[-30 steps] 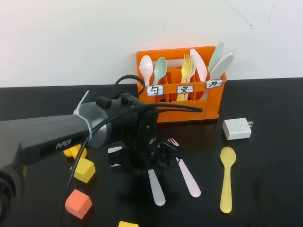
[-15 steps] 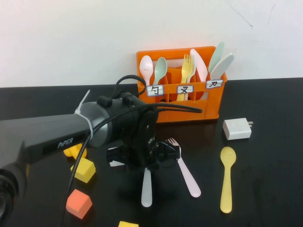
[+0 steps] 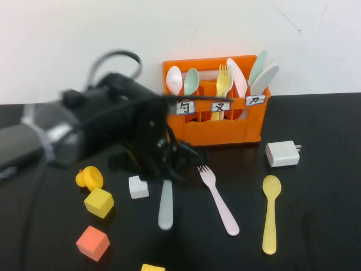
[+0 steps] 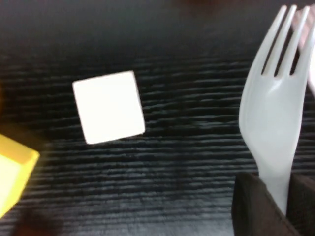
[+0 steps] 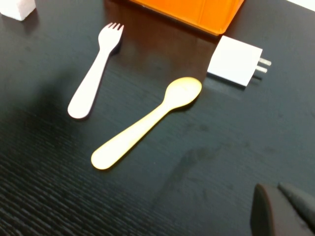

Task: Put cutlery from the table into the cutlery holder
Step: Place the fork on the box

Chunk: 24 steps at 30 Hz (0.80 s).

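Observation:
My left gripper (image 3: 167,164) is shut on the grey-green fork (image 3: 165,210) and holds it above the black table (image 3: 321,226), handle hanging toward the front. In the left wrist view the fork (image 4: 273,113) sticks out from between the fingers of the left gripper (image 4: 283,196). The pale pink fork (image 3: 219,197) and the yellow spoon (image 3: 271,214) lie flat on the table to the right; both show in the right wrist view, fork (image 5: 93,78) and spoon (image 5: 147,123). The orange cutlery holder (image 3: 220,127) stands at the back with several pieces in it. My right gripper (image 5: 288,209) is shut and empty, off to the right.
A white charger block (image 3: 282,153) lies right of the holder. A white cube (image 3: 138,187), a yellow cube (image 3: 98,202), an orange cube (image 3: 92,243) and a yellow piece (image 3: 90,178) lie at the front left. The white cube (image 4: 108,107) is close to the held fork.
My left gripper has risen with the grey-green fork. The fork's handle has swung from slanted to nearly straight. The white cube now shows.

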### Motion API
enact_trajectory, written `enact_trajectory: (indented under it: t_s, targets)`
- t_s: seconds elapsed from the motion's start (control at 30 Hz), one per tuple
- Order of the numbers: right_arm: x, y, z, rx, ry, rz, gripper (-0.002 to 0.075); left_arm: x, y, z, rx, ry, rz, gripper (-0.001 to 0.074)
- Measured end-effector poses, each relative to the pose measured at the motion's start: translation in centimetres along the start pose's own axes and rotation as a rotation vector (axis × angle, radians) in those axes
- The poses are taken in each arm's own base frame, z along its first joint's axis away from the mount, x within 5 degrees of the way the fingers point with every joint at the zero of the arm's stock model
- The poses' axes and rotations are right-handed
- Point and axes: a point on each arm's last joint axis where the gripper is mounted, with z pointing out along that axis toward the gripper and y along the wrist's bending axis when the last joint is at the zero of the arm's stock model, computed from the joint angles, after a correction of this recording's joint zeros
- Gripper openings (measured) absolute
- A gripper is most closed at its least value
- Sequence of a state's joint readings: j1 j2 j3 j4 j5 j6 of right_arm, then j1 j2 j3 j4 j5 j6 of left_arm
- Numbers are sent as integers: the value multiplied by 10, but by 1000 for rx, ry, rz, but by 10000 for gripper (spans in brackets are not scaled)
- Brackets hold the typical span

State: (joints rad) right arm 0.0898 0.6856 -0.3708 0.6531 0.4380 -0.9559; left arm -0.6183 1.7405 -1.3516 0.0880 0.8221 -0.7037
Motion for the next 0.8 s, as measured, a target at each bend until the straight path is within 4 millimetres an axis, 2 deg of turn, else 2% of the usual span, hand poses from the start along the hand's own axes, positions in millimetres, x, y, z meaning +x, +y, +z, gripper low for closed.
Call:
enact_trajectory:
  t_s: [0.1, 0.23, 0.4, 0.5, 0.63, 0.8]
  targets:
    - [0, 0, 0, 0, 0, 0, -3, -4, 1, -31, 49, -84, 3, 97]
    - [0, 0, 0, 0, 0, 0, -3, -16, -1, -66, 156, -289, 38, 97]
    - [0, 0, 0, 0, 0, -1, -3, -36, -11, -89, 310, -575, 98, 97]
    - [0, 0, 0, 0, 0, -3, -3, -45, -13, -95, 377, -669, 106, 97]
    - [0, 0, 0, 0, 0, -4, -3, -60, -6, -93, 414, -761, 103, 97]
    - [0, 0, 0, -1, -2, 0, -3, -81, 9, -76, 426, -825, 65, 97]
